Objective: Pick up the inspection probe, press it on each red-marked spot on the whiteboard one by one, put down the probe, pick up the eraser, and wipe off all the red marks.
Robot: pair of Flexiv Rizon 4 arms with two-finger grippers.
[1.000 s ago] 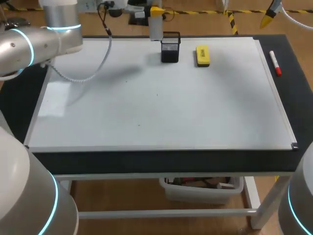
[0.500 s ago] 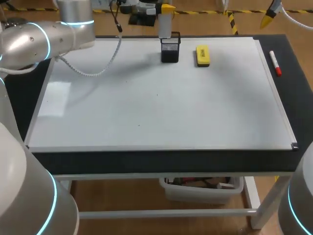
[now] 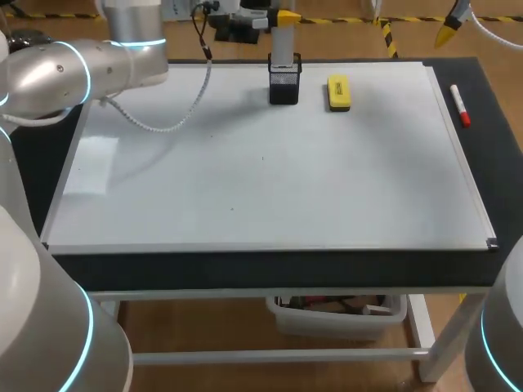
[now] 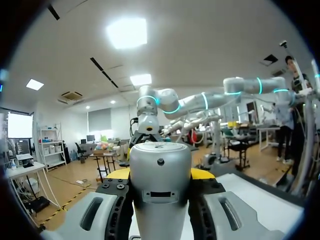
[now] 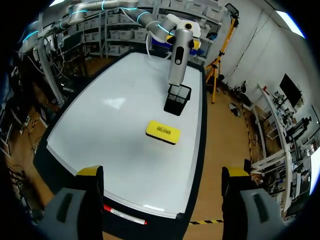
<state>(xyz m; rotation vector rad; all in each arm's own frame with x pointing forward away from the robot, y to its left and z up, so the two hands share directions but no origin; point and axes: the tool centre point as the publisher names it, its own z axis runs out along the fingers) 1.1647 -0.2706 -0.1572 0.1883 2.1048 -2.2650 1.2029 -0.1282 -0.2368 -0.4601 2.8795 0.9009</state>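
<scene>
While the left fingers (image 4: 118, 173) are clenched on the silver inspection probe (image 4: 160, 187), one yellow tip showing at each side of its body, the right fingers (image 5: 90, 172) are released and stand wide apart with nothing between them.

The probe hangs upright at the far edge of the whiteboard (image 3: 270, 188). Its lower end is at the mouth of the black mesh holder (image 3: 283, 83), but I cannot tell whether it dips inside. The holder stands on the whiteboard near the middle of its far edge. Just to the right of the holder, and apart from it, the yellow eraser (image 3: 338, 92) lies flat on the board.

The left arm (image 3: 73, 69) comes in from the far left and stretches along the far edge to the probe. A pale cable (image 3: 155, 124) sags from it over the far left part of the board. The right fingers hang high over the far right corner of the counter (image 3: 494, 155), well apart from the eraser and the holder.

A marker (image 3: 460, 104) with a white body and red ends lies on the black counter just beyond the whiteboard's right edge, towards the far corner. Near the middle of the board are two tiny dark specks, too small for their colour to be told.
</scene>
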